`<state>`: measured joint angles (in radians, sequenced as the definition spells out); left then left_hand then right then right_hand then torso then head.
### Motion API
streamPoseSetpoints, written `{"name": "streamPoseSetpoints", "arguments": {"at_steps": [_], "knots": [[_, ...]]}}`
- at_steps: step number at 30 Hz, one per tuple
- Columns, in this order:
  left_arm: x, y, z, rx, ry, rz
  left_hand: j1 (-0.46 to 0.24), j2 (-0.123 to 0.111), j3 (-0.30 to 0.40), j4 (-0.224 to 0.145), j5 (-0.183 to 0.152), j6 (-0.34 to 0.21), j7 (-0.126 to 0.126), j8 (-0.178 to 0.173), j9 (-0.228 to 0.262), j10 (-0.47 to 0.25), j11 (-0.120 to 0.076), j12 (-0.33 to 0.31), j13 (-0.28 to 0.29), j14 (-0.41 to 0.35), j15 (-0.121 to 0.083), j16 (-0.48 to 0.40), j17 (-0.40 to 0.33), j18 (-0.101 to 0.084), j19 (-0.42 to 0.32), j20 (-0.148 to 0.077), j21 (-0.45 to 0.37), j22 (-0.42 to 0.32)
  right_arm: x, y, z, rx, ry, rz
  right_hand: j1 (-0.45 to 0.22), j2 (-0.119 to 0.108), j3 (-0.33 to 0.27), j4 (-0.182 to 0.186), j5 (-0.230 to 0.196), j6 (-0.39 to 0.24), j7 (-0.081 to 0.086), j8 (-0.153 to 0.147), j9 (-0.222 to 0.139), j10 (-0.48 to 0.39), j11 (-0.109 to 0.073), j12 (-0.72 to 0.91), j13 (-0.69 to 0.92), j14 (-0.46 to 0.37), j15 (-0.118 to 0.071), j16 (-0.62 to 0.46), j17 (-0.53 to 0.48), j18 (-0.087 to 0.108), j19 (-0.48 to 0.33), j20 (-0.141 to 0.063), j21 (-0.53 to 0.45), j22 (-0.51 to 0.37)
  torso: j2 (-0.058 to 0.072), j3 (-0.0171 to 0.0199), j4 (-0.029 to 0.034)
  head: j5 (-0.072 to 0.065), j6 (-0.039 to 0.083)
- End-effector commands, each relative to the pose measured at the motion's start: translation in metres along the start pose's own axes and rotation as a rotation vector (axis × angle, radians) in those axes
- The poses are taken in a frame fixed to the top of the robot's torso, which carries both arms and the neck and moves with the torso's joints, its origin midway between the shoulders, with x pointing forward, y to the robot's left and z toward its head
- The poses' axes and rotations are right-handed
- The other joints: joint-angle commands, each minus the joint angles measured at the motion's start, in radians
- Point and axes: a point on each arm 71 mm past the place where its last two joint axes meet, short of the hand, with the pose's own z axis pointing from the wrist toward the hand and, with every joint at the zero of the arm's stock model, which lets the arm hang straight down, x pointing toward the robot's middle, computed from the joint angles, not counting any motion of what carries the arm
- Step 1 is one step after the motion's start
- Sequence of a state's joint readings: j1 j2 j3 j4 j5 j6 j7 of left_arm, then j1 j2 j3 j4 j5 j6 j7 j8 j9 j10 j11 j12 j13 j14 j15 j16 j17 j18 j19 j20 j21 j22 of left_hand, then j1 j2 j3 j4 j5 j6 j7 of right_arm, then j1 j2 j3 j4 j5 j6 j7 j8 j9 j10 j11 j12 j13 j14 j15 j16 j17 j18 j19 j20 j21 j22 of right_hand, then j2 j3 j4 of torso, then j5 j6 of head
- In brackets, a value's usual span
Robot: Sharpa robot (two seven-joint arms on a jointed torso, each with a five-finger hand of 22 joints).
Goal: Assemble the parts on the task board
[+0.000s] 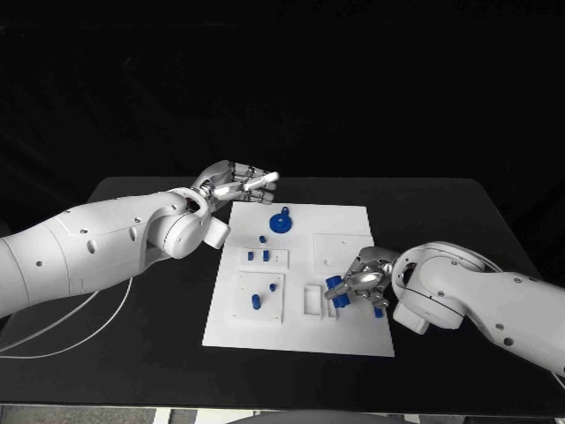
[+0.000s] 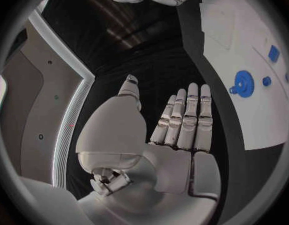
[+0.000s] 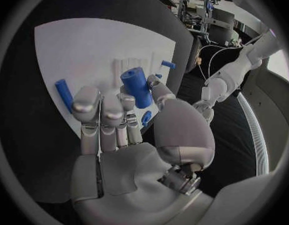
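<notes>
The white task board (image 1: pixel 302 331) lies in the middle of the black table. My right hand (image 1: pixel 359 284) hovers at the board's near right edge and pinches a blue cylinder (image 3: pixel 137 87) between thumb and fingers (image 3: pixel 101 110). My left hand (image 1: pixel 238 184) is raised beside the board's far left corner, fingers straight and close together, holding nothing. A blue gear (image 1: pixel 282 222) stands near the board's far edge and shows again as the gear (image 2: pixel 243 80) in the left wrist view. Small blue pegs (image 1: pixel 266 256) and one more peg (image 1: pixel 256 302) sit on the board's left half.
Raised white blocks with slots (image 1: pixel 312 299) stand on the board just left of my right hand. A loose blue peg (image 3: pixel 64 95) lies on the board (image 3: pixel 88 45) on the near side of the right hand. White cables (image 1: pixel 66 327) trail over the table's left side.
</notes>
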<state>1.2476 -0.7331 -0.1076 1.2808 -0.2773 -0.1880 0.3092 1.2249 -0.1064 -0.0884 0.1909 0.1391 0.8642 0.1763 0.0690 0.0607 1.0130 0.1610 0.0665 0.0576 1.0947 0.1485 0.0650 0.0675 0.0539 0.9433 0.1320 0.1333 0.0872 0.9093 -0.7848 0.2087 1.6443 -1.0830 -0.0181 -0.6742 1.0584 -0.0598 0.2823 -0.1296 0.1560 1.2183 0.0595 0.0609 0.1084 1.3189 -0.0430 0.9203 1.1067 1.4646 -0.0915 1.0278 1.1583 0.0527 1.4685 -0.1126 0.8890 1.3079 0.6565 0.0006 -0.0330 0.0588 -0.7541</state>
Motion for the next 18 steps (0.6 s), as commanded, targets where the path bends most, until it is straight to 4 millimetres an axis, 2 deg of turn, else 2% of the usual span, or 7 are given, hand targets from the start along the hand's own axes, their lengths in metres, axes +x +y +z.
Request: {"name": "streamPoseSetpoints", "arguments": {"at_steps": [1, 7, 12, 15, 18], "knots": [[0.003, 0.000, 0.000, 0.002, 0.023, -0.004, -0.004, 0.009, 0.000, -0.007, 0.003, 0.000, -0.002, 0.003, -0.001, -0.004, -0.001, -0.006, 0.001, -0.004, -0.001, -0.004, 0.001, -0.009, -0.007, 0.001, 0.005, -0.001, 0.004, 0.002, 0.000, 0.012, 0.064, 0.036, 0.037, 0.051, -0.009, 0.003, 0.004, 0.042, -0.032, 0.003, -0.001, 0.012, -0.007, -0.001, 0.002, 0.004, -0.005, 0.002, -0.001, -0.009, 0.011, -0.006, 0.004, 0.110, 0.001, -0.0006, 0.0016, 0.000, -0.002], [0.003, 0.000, 0.000, 0.001, 0.024, -0.002, -0.004, 0.009, 0.000, -0.007, 0.003, 0.000, -0.002, 0.003, -0.001, -0.004, -0.001, -0.006, 0.001, -0.004, -0.001, -0.004, 0.001, -0.009, -0.007, 0.001, 0.005, -0.001, 0.005, 0.005, 0.003, 0.028, 0.097, 0.021, 0.030, 0.062, -0.045, 0.021, -0.001, 0.041, -0.031, 0.003, -0.008, 0.012, -0.006, -0.009, 0.004, 0.002, -0.005, 0.002, -0.004, -0.009, 0.009, -0.005, 0.003, 0.110, 0.000, -0.0023, 0.0029, 0.002, -0.005], [0.003, 0.000, 0.000, 0.000, 0.024, -0.001, -0.004, 0.009, 0.000, -0.007, 0.003, 0.000, -0.002, 0.003, -0.001, -0.004, -0.001, -0.006, 0.001, -0.004, -0.001, -0.004, 0.001, -0.009, -0.007, 0.001, 0.005, -0.001, 0.008, 0.007, 0.007, 0.035, 0.081, -0.031, 0.018, 0.066, -0.059, 0.043, -0.014, 0.039, -0.030, 0.003, -0.011, 0.010, -0.006, -0.015, 0.002, 0.002, -0.004, 0.000, -0.006, -0.009, 0.009, -0.005, 0.000, 0.109, 0.001, 0.0002, 0.0011, 0.003, -0.004], [0.004, -0.001, 0.001, 0.001, 0.026, -0.001, -0.004, 0.009, 0.000, -0.007, 0.003, 0.000, -0.002, 0.003, -0.001, -0.004, -0.001, -0.006, 0.001, -0.004, -0.001, -0.004, 0.001, -0.009, -0.007, 0.001, 0.005, -0.001, 0.011, 0.010, 0.011, 0.035, 0.054, -0.083, 0.009, 0.067, -0.066, 0.068, -0.033, 0.045, -0.032, 0.003, -0.012, 0.018, -0.006, -0.006, 0.008, 0.003, -0.004, 0.003, -0.005, -0.009, 0.010, -0.005, 0.004, 0.111, 0.001, 0.0011, 0.0013, 0.000, -0.006], [0.004, -0.001, 0.001, 0.001, 0.029, -0.002, -0.004, 0.007, 0.000, -0.006, 0.003, 0.001, -0.002, 0.003, -0.001, -0.004, -0.002, -0.006, 0.001, -0.005, -0.001, -0.004, 0.001, -0.009, -0.007, 0.001, 0.007, -0.002, 0.014, 0.012, 0.014, 0.038, 0.037, -0.131, 0.005, 0.066, -0.067, 0.095, -0.052, 0.048, -0.032, 0.003, -0.013, 0.021, -0.006, -0.005, 0.010, 0.003, -0.003, 0.008, -0.002, -0.009, 0.011, -0.004, 0.009, 0.112, 0.000, -0.0001, 0.0028, -0.004, -0.004]]}}
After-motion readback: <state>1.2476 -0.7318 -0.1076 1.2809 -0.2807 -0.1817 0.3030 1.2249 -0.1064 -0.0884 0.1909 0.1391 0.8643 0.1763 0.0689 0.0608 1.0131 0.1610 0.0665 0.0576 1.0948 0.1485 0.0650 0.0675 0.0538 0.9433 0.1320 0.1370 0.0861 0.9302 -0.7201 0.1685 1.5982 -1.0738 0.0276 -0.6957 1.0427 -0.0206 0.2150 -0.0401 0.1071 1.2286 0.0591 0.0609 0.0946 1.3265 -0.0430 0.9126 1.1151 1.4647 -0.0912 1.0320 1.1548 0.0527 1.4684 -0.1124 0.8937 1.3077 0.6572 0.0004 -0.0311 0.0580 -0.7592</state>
